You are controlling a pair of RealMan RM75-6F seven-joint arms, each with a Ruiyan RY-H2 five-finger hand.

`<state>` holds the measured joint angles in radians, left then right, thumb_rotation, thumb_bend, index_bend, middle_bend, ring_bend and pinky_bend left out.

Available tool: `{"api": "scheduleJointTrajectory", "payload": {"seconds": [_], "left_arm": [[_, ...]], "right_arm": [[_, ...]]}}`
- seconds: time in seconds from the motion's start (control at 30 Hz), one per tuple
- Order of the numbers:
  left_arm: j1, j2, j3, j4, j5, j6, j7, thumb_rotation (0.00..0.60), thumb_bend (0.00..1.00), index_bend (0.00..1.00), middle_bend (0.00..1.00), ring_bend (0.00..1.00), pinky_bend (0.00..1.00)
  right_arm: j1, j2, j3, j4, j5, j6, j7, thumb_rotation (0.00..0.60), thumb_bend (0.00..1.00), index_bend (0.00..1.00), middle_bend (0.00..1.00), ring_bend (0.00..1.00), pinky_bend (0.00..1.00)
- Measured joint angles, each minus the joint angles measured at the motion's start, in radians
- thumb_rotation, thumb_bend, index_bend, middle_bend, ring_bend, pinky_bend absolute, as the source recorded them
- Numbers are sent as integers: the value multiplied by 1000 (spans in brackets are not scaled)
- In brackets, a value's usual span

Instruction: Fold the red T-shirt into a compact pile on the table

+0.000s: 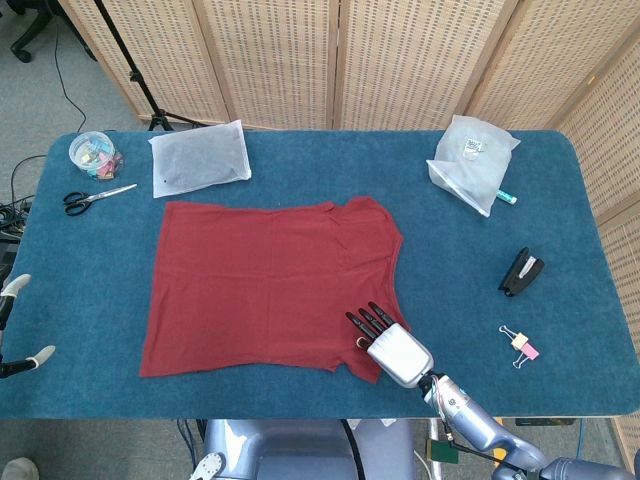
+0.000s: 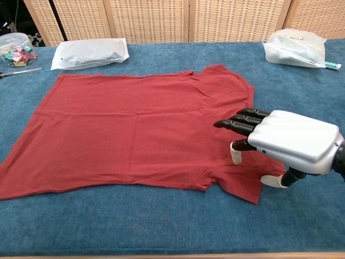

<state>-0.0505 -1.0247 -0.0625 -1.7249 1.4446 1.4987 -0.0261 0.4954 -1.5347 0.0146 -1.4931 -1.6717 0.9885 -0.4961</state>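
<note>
Chest view puts the right hand (image 2: pixel 291 141) low over the near right corner of the red T-shirt (image 2: pixel 135 129), palm down, with its dark fingers (image 2: pixel 237 125) stretched out side by side toward the middle of the cloth and nothing held between them. A white fingertip points down at the fabric beside the sleeve, and another white tip shows at the sleeve's outer edge; whether either one actually touches the cloth cannot be told. From the head view the same hand (image 1: pixel 392 348) sits over the near sleeve, its wrist running back off the table's near edge. The left hand (image 1: pixel 20 325) shows only as pale fingertips at the far left of the head view, over the table's left end, spread and holding nothing.

The T-shirt lies flat and unfolded across the middle of the blue table (image 1: pixel 300 400), collar toward the right. Beyond its far edge rests a white plastic bag (image 1: pixel 200 158), and to that bag's left are a clear tub of coloured clips (image 1: pixel 92 152) and black-handled scissors (image 1: pixel 95 198). At the far right corner sits a second clear bag (image 1: pixel 470 160) with a teal pen (image 1: pixel 506 197) beside it. Nearer, on the right side, lie a black stapler (image 1: pixel 521 272) and a binder clip (image 1: pixel 521 345), well apart from the shirt.
</note>
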Motion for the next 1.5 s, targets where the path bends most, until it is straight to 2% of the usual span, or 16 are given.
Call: {"api": "scheduleJointTrajectory", "payload": {"seconds": [0.3,0.47,0.63,0.77,1.0,1.17,1.37,1.5], "left_arm": [[0,0,1,0,1,0,-2,600,0,0,0,0,0],[-2,-3,4,2,9,-2,2,600,0,0,0,0,0],[-7,-31,16,48,75,15,-5,600,21,0,0,0,0],[-15,-86,40,143,170,34,-52,600,78,4,0,0,0],[-33,-259,90,393,266,42,-145,600,108,187,0,0,0],[-33,-407,122,581,306,63,-207,600,119,251,0,0,0],[-25,-505,159,693,318,71,-272,600,153,333,0,0,0],[-26,-529,166,711,308,59,-288,600,189,350,0,0,0]], "right_arm": [[10,-4,-4,-10,36,-8,-10,600,407,588,24,0,0],[14,-11,-13,8,19,14,47,600,499,634,49,0,0],[18,-19,-25,44,-18,57,140,600,517,639,58,0,0],[21,-21,-40,75,-47,93,221,600,517,644,58,0,0],[22,-6,-67,98,-87,149,321,600,543,644,58,0,0],[21,-2,-86,125,-113,182,362,600,543,644,58,0,0],[22,-13,-97,153,-128,202,395,600,543,644,58,0,0],[25,-20,-102,163,-133,207,403,600,543,644,58,0,0]]}}
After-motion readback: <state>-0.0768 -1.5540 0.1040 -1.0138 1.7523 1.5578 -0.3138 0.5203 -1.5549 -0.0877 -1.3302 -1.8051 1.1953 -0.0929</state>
